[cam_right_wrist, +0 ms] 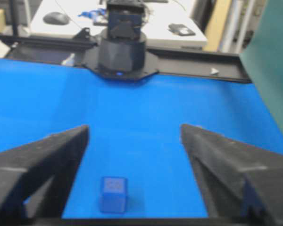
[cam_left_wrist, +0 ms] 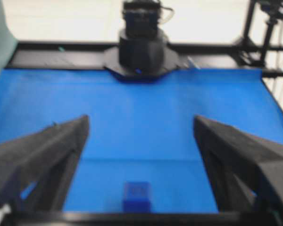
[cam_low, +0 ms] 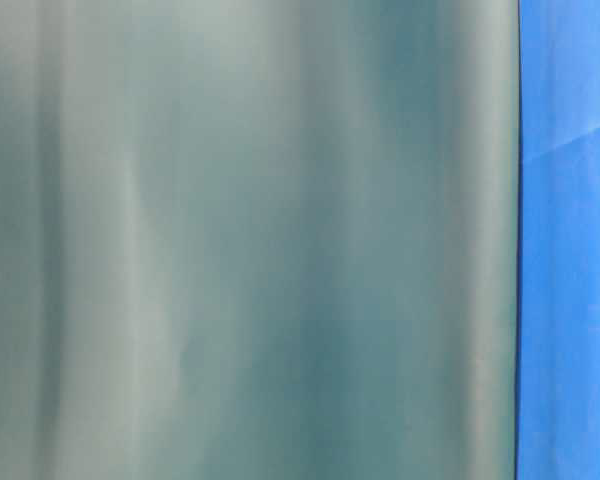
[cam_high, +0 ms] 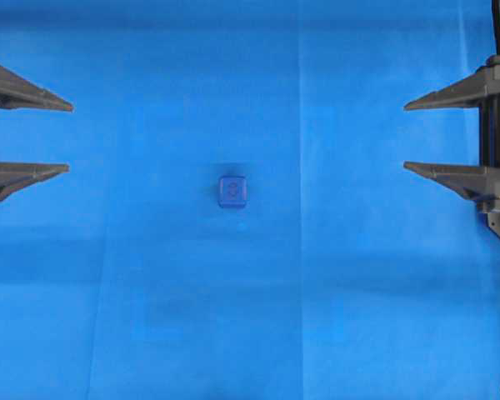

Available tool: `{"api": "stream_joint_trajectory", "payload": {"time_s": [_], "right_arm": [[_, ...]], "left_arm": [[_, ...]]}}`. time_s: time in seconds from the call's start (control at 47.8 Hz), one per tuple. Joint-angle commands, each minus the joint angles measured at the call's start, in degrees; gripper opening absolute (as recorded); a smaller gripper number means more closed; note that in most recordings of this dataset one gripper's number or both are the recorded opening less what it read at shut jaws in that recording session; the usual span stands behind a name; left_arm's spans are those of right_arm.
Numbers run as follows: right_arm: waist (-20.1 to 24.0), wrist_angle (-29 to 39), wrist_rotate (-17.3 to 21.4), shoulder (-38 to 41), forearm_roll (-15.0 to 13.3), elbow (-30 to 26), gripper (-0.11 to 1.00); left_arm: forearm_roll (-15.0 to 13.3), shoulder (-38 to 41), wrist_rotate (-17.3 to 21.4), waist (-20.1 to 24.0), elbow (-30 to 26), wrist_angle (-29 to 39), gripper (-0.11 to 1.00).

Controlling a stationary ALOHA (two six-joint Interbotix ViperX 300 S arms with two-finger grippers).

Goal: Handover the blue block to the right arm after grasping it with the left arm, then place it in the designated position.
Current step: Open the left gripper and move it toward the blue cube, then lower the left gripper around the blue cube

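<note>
Navy blue block [cam_high: 232, 192], "3" up, mid-cloth

An embossed "3" on the blue block's [cam_high: 232, 192] top face
</note>
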Motion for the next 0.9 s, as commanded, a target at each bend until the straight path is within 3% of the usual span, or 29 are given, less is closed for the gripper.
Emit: {"api": "stream_joint_trajectory", "payload": {"time_s": [0.0, 0.23, 0.502, 0.878], "right_arm": [[-0.2, -0.3, 0.0, 0.3, 0.4, -1.5, 0.95], [-0.2, -0.3, 0.0, 0.4, 0.5, -1.6, 0.96], [-0.3, -0.5, -0.1, 1.0, 0.5, -1.6, 0.96], [-0.3, -0.6, -0.1, 1.1, 0.5, -1.6, 0.96]], "left_arm": [[0.2, 0.5, -0.2, -0.1, -0.9, -0.4, 0.91], [0.2, 2.1, -0.2, -0.1, -1.2, -2.7, 0.93], [0.1, 13.9, -0.2, 1.2, -4.6, -8.7, 0.93], [0.1, 34.1, -0.1, 1.8, -17.8, -9.8, 0.93]]}}
